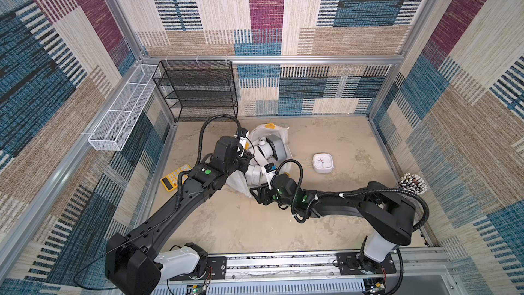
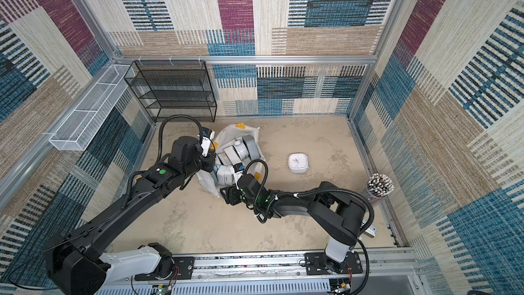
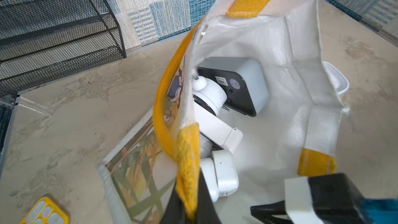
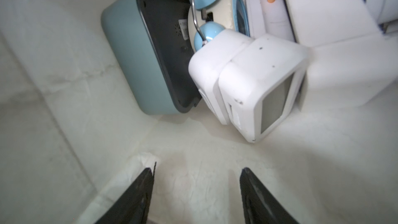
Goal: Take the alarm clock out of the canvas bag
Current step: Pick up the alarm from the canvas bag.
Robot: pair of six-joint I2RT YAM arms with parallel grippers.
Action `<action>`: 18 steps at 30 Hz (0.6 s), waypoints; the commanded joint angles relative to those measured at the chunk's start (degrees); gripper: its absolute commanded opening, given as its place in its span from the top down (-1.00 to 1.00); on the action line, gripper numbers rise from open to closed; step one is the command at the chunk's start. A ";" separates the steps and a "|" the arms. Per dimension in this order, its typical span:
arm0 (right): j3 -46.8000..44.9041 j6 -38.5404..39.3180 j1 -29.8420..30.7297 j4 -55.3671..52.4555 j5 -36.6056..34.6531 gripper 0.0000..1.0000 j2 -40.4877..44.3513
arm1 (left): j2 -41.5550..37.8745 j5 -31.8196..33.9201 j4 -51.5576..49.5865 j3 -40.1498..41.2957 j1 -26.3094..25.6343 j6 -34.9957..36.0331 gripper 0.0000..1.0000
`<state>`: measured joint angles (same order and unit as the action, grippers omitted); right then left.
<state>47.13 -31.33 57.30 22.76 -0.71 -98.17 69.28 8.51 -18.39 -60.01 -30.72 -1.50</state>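
white canvas bag, right pincer in plain view at its mouth, jaws apart

The white canvas bag, with yellow handles and a printed picture on one side, sits open-mouthed on the tabletop, several clocks heaped inside. A white square alarm clock lies face-up nearby, apart from it.

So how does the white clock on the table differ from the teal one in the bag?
The white clock sits outside the canvas bag on the table, dial showing; the teal clock sits inside it, dark back showing. White casing versus teal. Both are squarish with rounded corners.
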 commanded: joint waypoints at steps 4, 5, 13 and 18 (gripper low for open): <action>1.28 1.62 0.53 3.21 -3.08 -0.42 -0.66 | -5.08 -3.43 8.66 5.35 -1.53 -1.06 1.00; 0.95 1.80 0.53 2.96 -4.13 -0.45 -0.13 | -6.15 -3.56 8.64 6.57 -1.69 -1.43 1.00; 2.00 5.31 0.51 -1.74 -9.75 -0.64 1.06 | -10.27 -4.27 8.72 11.74 -2.65 -1.98 1.00; 4.89 4.63 0.47 -5.67 -12.54 -0.79 0.24 | -11.00 -3.69 8.01 12.30 -2.98 -2.36 1.00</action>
<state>50.74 -26.74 57.78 19.33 -10.39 -97.41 58.78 5.63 -13.15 -47.88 -33.54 -2.81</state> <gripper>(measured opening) 0.886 0.078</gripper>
